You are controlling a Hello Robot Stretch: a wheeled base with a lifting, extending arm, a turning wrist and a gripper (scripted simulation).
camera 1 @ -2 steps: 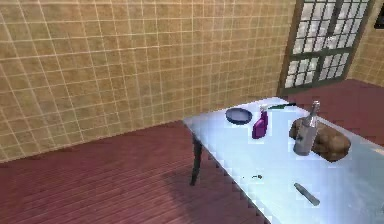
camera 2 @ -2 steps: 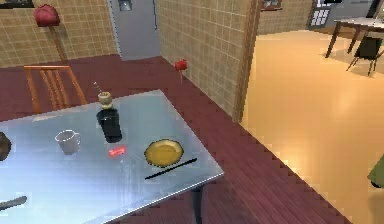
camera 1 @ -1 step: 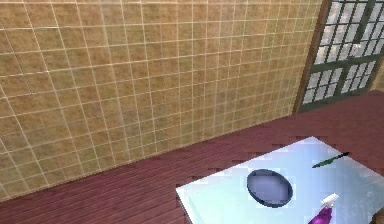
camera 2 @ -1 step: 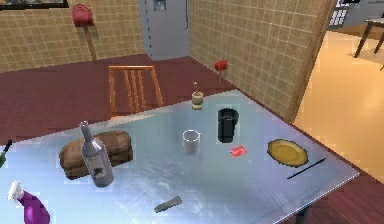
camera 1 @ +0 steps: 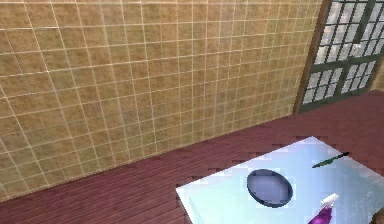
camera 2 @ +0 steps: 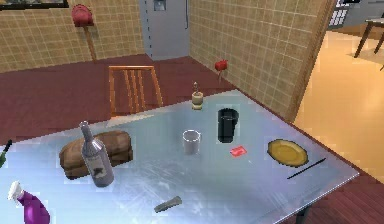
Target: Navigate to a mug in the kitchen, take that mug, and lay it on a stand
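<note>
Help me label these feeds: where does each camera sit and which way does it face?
Forward view: on the robot, facing ahead and down at a tiled wall and the table corner.
Arm side view: on the robot's body, facing out sideways across the table to a wooden chair.
Shared: the table and the purple spray bottle, again at the arm side view's lower left.

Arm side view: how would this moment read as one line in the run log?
robot: beside table | on table: grey cup, black cup, bread, bottle, yellow plate | behind: wooden chair

spray bottle [camera 2: 33,210] cut off, red blob [camera 2: 237,152] unidentifiable
</note>
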